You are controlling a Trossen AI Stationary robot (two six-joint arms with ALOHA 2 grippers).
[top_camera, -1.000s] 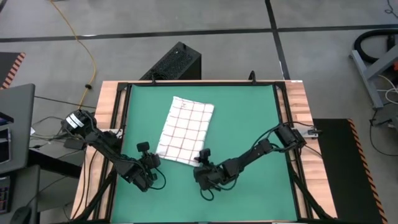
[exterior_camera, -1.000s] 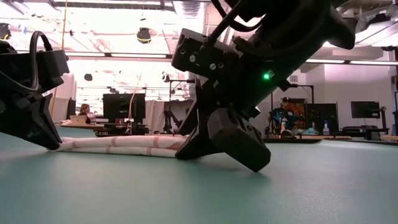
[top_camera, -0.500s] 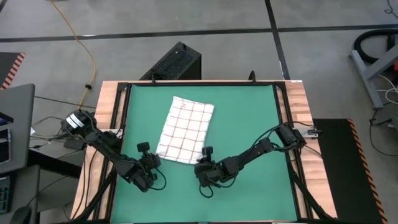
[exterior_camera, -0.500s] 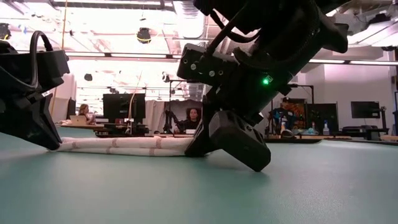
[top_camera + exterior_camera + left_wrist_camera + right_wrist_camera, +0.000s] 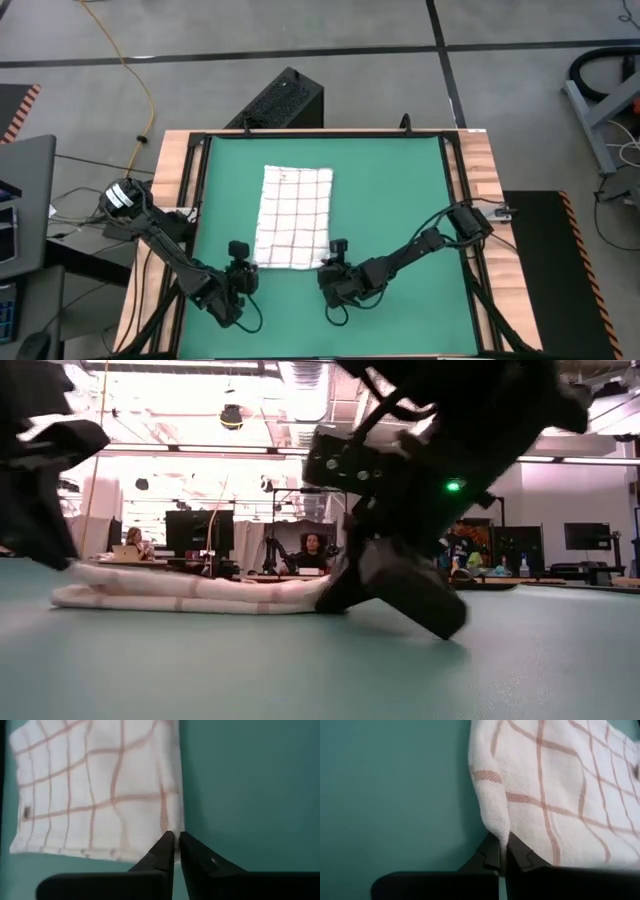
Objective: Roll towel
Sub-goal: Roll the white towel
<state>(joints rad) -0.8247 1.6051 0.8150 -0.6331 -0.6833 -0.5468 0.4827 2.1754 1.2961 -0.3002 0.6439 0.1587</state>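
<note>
The white towel [image 5: 295,215] with thin red checks lies flat on the green mat [image 5: 410,210], its edges in line with the table's. In the low view the towel [image 5: 190,592] shows as stacked layers. My left gripper [image 5: 243,270] is shut at the towel's near left corner. At the near right corner my right gripper [image 5: 333,265] is shut too. Both arms reach in from the table's left and right sides. My left gripper pinches the towel's near left corner [image 5: 169,827] between its two fingertips, slanting down from the near side. The rest of the towel lies on the mat. My right gripper pinches the near right corner [image 5: 496,822] between its two fingers, slanting down from the near side. The cloth rises in a small peak at the fingers, and the rest lies flat.
Bare green mat lies to the towel's left, right and near sides. A black frame [image 5: 452,190] and wooden strips [image 5: 485,200] border the mat. A black box [image 5: 280,100] stands on the floor past the far edge. People [image 5: 312,550] sit in the room beyond.
The towel has turned from slanted to square with the table, and its near edge has slid toward the near edge. My left gripper has drawn back toward the near edge and risen a little. My right gripper has closed in on the near right corner.
</note>
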